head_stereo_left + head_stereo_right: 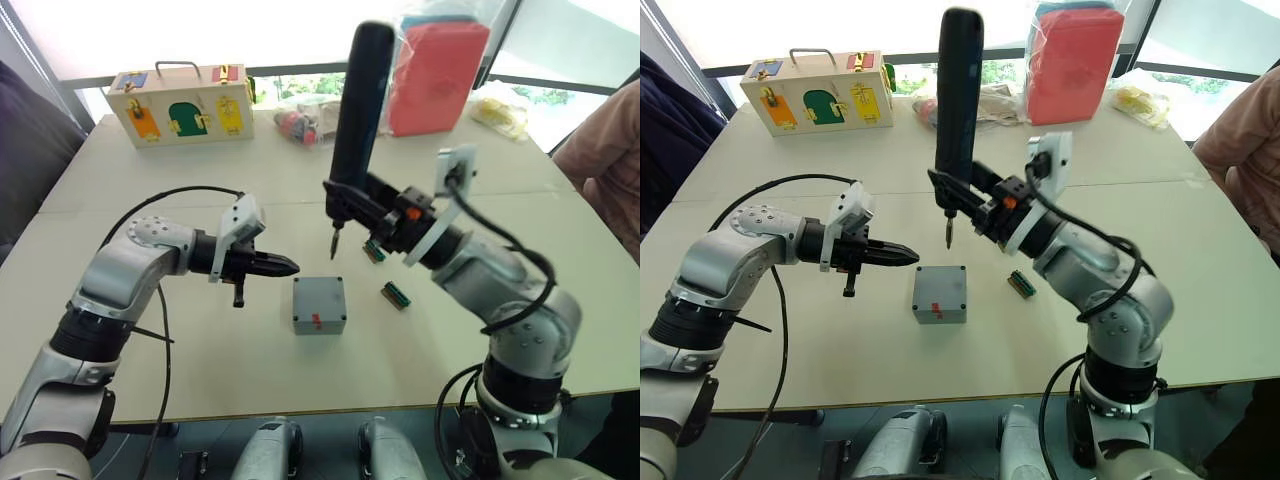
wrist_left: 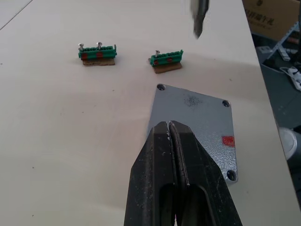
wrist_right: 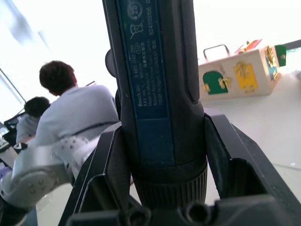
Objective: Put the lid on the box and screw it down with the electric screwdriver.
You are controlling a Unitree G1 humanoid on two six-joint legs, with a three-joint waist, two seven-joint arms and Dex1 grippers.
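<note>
The grey box (image 1: 319, 305) stands in the middle of the table with its red mark facing me. The lid (image 2: 197, 127) lies flat on top of it, with screw holes showing at its corners. My left gripper (image 1: 290, 266) is shut and empty. It hovers just left of the box, its tips (image 2: 169, 129) over the lid's edge. My right gripper (image 1: 345, 195) is shut on the electric screwdriver (image 1: 358, 100) and holds it upright. The bit (image 1: 336, 243) points down, above the table just behind the box.
Two small green pieces (image 1: 395, 294) (image 1: 374, 250) lie right of the box. A wooden box with coloured doors (image 1: 180, 105) stands at the far left, a red bag (image 1: 435, 75) at the far right. A person's sleeve (image 1: 605, 150) is at the right edge.
</note>
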